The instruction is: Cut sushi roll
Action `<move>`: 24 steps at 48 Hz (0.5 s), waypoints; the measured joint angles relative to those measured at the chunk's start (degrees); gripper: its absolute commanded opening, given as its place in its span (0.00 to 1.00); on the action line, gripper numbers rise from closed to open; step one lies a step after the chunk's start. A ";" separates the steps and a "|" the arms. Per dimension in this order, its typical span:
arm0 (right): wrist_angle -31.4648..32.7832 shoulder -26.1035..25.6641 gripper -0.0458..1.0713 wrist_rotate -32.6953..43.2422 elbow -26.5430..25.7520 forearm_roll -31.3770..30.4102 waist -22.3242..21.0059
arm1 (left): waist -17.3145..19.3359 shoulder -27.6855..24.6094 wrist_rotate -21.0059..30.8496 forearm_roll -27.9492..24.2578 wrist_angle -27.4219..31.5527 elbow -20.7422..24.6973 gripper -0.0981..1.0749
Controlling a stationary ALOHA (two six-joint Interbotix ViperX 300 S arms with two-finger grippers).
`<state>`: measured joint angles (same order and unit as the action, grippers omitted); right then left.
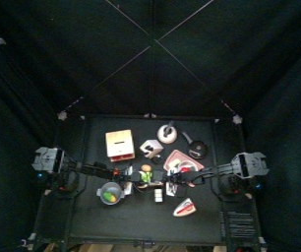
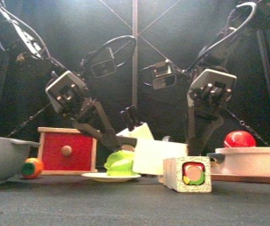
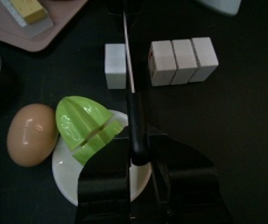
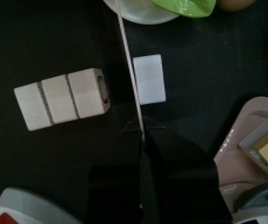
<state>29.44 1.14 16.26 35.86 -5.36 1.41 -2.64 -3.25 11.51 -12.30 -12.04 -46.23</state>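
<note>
the sushi roll (image 3: 179, 61) is lying near the middle of the table toward its front edge, already showing three joined white segments with one cut slice (image 3: 116, 66) sitting just apart. the left gripper (image 3: 137, 166) is pinching a knife (image 3: 130, 83) whose blade is pointing into that gap, while the right gripper is nearly closed. judging by its look, the roll is light and soft, likely to squash or slide, so bracing the uncut end would help.
</note>
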 measured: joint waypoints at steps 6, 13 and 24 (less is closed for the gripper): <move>0.70 -1.67 0.32 0.00 -0.35 0.00 0.88 | -0.35 1.76 0.00 -0.09 0.09 -0.26 0.46; 0.97 -3.25 0.32 0.18 -0.35 0.09 1.41 | -0.70 2.46 0.00 -0.09 0.09 -0.35 0.46; 1.14 -3.52 0.32 0.18 -0.35 0.18 2.11 | -1.14 2.46 0.00 -0.09 0.09 -0.35 0.46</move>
<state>30.59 -2.37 16.44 35.51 -5.19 3.52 -3.78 -0.79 11.51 -12.39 -11.95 -46.58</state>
